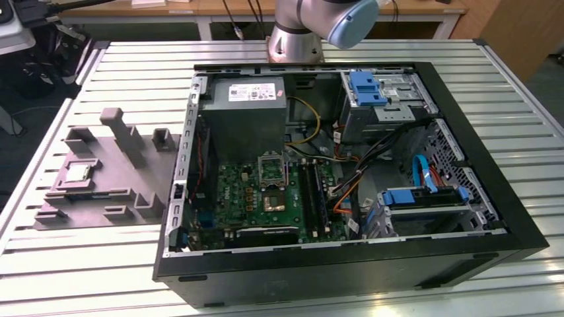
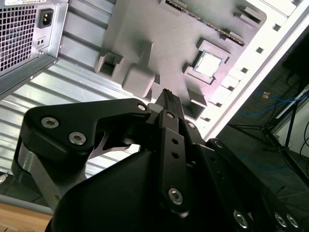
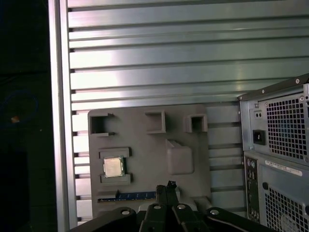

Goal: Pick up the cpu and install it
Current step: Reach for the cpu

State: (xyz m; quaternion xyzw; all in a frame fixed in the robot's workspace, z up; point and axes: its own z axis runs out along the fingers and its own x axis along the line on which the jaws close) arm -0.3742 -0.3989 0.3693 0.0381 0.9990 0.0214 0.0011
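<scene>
The cpu (image 1: 78, 173) is a small pale square chip lying flat in a recess of the grey fixture tray (image 1: 97, 198), at the exterior view's left of the open computer case (image 1: 493, 218). Both wrist views look down on the cpu (image 3: 113, 167) (image 2: 207, 64) in its tray (image 3: 145, 140) (image 2: 159, 38). My gripper (image 3: 169, 185) (image 2: 167, 93) hangs high above the tray, off to one side of the chip, its black fingers pressed together and shut on nothing. The black-framed socket (image 1: 271, 169) sits on the green motherboard inside the case.
The tray carries raised grey posts (image 1: 119, 129) and empty pockets. A grey power supply box (image 1: 247, 109), blue drive brackets (image 1: 366, 87) and loose cables fill the case. Everything rests on a slatted metal table (image 1: 88, 264), whose edge (image 3: 55, 121) runs close beside the tray.
</scene>
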